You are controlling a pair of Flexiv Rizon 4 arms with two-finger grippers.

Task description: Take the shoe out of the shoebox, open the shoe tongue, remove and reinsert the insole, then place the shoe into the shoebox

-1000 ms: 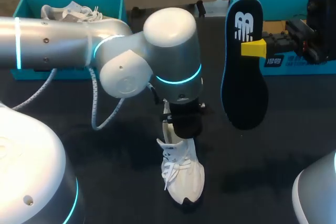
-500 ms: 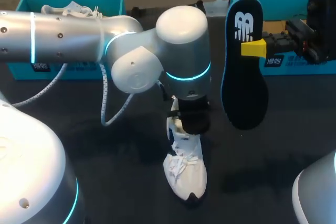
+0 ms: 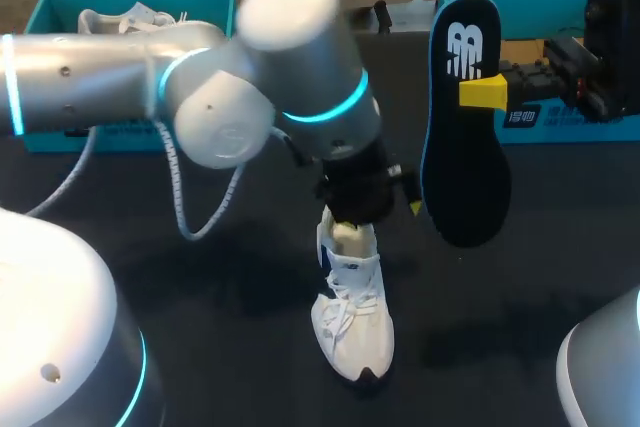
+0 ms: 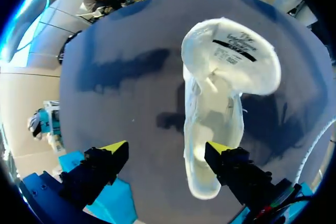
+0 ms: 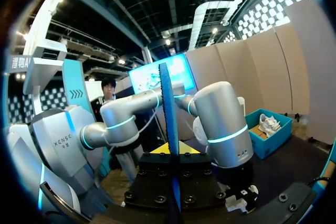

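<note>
Black matte tabletop [image 3: 520, 277] serves as work surface. Left arm [image 3: 250, 77] is hung over the shoe's heel, left gripper [image 4: 165, 149] spread wide, nothing gripped. Flat dark foam insole [image 3: 465, 147] is held upright, clamped edge-on in right gripper [image 5: 170, 149], likely parked for reinsertion. White laced shoe [image 3: 352, 317] is set sole-down mid-table, tongue flared, cavity exposed.
</note>
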